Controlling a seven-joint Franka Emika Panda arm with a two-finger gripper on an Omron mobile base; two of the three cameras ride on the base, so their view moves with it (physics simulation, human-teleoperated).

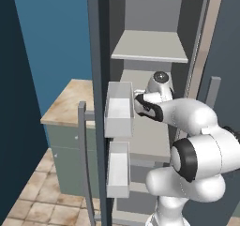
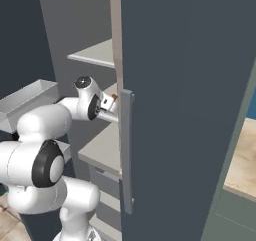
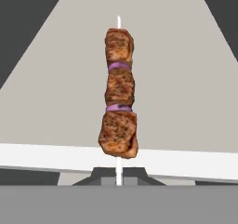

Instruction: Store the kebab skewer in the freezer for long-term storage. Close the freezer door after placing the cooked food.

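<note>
The kebab skewer (image 3: 119, 102), a thin pale stick with three reddish-brown meat chunks and purple rings, stands upright in the hand view. My gripper (image 3: 119, 179) is shut on the stick's lower end. Behind it lies a grey freezer shelf (image 3: 186, 102), whose pale front edge crosses just below the lowest chunk. The freezer (image 1: 150, 47) is open, and my arm reaches in at middle-shelf height (image 1: 150, 136). The freezer door (image 1: 96, 79) stands open edge-on at the left, with two clear-white bins (image 1: 118, 109). From the right, my hand (image 2: 107, 103) disappears behind the other door.
The plain slate-grey door (image 2: 190, 110) with its bar handle (image 2: 126, 150) is closed on the right and hides part of the shelves. A stone-topped counter (image 1: 70, 103) stands left of the open door. Tiled floor (image 1: 42, 197) lies below.
</note>
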